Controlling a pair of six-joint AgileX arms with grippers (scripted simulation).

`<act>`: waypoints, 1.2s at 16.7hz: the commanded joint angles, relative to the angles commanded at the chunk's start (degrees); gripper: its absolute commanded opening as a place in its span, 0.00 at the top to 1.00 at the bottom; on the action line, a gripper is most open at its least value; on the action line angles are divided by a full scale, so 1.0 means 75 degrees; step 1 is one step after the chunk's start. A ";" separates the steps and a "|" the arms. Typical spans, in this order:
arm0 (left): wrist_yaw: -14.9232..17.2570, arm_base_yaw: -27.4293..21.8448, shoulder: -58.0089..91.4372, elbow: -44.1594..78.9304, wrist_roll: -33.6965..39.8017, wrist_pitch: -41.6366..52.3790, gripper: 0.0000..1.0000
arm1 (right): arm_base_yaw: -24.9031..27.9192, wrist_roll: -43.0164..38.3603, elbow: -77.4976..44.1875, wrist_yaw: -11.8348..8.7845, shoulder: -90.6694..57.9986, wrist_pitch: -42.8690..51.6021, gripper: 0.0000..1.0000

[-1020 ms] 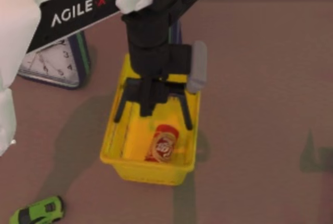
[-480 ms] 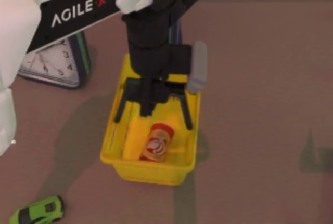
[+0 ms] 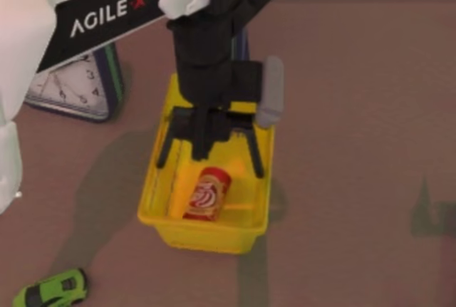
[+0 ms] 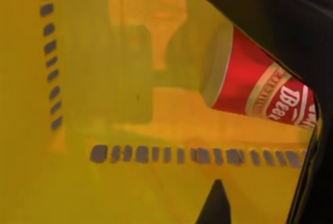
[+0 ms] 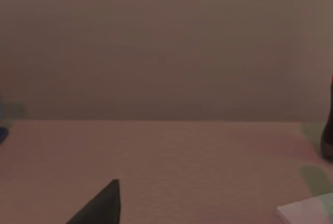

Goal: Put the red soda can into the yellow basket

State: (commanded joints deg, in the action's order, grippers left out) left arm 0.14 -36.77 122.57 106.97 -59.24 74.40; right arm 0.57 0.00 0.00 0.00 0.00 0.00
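The yellow basket [image 3: 153,179] stands at the table's middle. Inside it, on its floor, lies the red soda can [image 3: 206,193], tilted, with its silver top toward the far wall. My left gripper [image 3: 210,152] hangs open just above the basket's far half, holding nothing; the can lies free below and in front of its fingers. In the left wrist view the can [image 4: 255,86] lies a little clear of the slotted basket wall [image 4: 171,154], and one dark fingertip [image 4: 216,203] shows. My right gripper [image 5: 106,203] is parked out of the top view, over bare table.
An alarm clock [image 3: 71,86] stands left of the basket under my left arm. A green toy car [image 3: 50,289] sits at the front left corner. A dark object [image 5: 328,130] and a pale flat thing [image 5: 307,211] edge the right wrist view.
The can has shifted to the left inside the basket and turned a little. My left gripper has stayed open in the same place.
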 joint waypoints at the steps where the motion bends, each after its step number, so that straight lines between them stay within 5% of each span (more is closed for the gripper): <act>1: 0.0000 0.0000 0.0000 0.0000 0.0000 0.0000 1.00 | 0.0000 0.0000 0.0000 0.0000 0.0000 0.0000 0.00; 13: 0.0000 0.0008 0.0001 0.0022 -0.0020 0.0032 1.00 | 0.0000 0.0000 0.0000 0.0000 0.0000 0.0000 0.00; 20: 0.0000 0.0444 -0.0286 0.1040 -0.0295 0.1344 1.00 | 0.0000 0.0000 0.0000 0.0000 0.0000 0.0000 0.00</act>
